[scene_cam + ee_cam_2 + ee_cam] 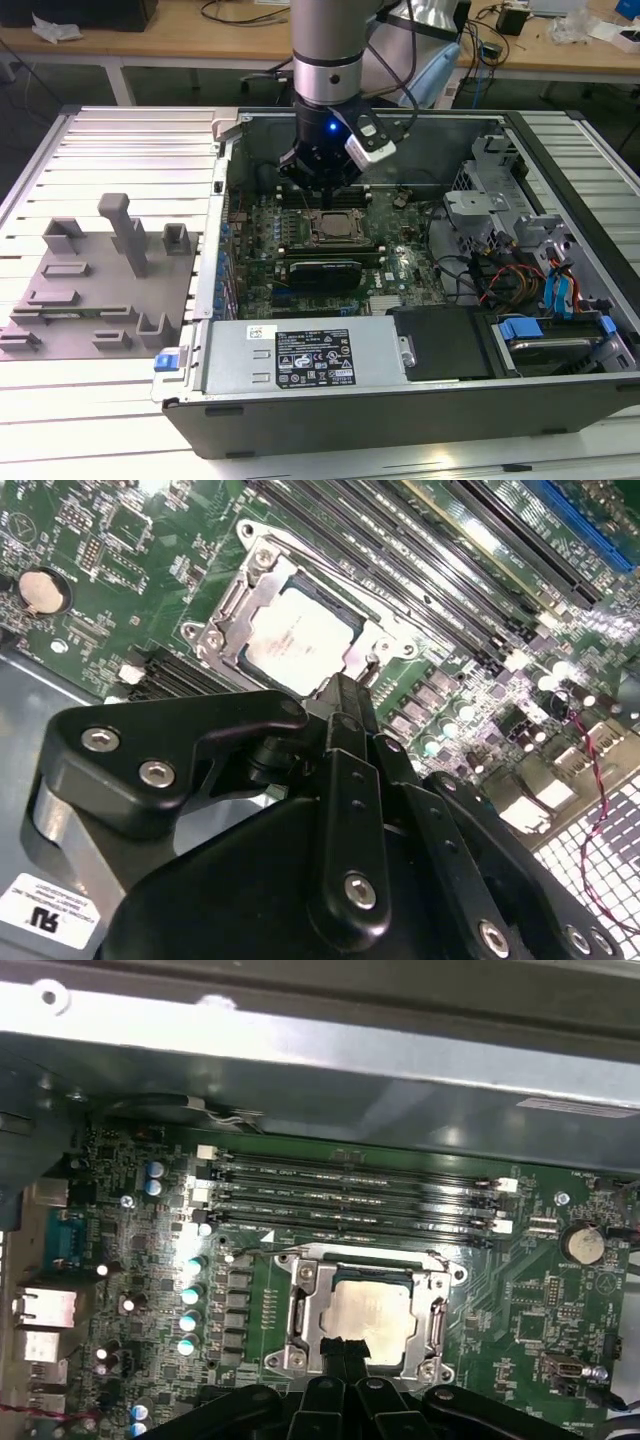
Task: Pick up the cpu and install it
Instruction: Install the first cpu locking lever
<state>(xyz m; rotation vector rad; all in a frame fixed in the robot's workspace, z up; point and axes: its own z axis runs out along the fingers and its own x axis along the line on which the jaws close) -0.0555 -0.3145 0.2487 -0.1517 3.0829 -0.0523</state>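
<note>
CPU [372,1310] is found lying flat in the socket [300,1305] on the motherboard [520,1280], silver top up and square with the metal frame. It is judged to be seated, so the placing step appears done.

Gripper [345,1350] is held upright over one edge of the chip, inside the open case [420,400]. The upright pose is judged to suit a straight descent into the socket.

Jaws are pressed together with nothing pinched between them. Whether the tips touch the chip cannot be told.

Grey tray [90,300] is noted on the bench [100,420], well apart, at the exterior view's left.
</note>
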